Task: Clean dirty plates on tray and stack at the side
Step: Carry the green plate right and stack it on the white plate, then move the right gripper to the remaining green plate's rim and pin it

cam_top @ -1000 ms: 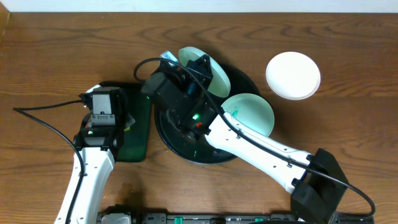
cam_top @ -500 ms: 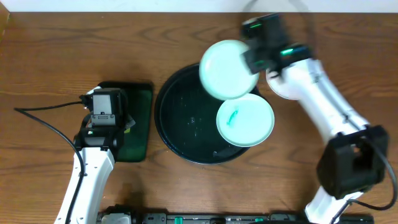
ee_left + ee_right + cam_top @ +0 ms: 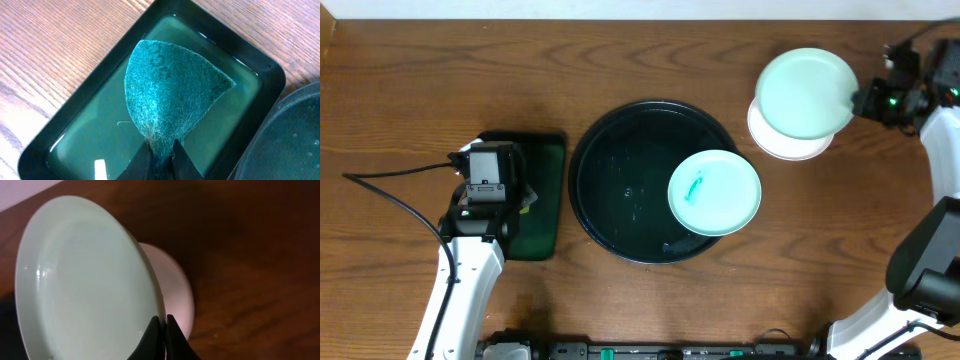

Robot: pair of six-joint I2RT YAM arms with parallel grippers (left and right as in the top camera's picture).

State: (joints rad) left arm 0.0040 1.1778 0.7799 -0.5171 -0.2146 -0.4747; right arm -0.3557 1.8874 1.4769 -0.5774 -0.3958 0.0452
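Observation:
The round black tray (image 3: 620, 190) sits mid-table and holds one plate (image 3: 714, 192) with a green smear, on its right side. My right gripper (image 3: 860, 100) is shut on the rim of a clean plate (image 3: 805, 92) and holds it above a white plate (image 3: 790, 145) lying on the table at the right. In the right wrist view the held plate (image 3: 85, 275) fills the left and the lower plate (image 3: 172, 290) shows behind it. My left gripper (image 3: 161, 150) is shut on a teal scouring pad (image 3: 167, 90) over the rectangular tray (image 3: 75, 125).
The small rectangular black tray with a green inside (image 3: 542, 200) lies just left of the round tray. A cable (image 3: 390, 195) runs across the table at the left. Bare wood lies at the back and far left.
My right arm has swung from over the round tray to the far right, carrying the plate until it hangs over the white plate there. The left arm has not moved.

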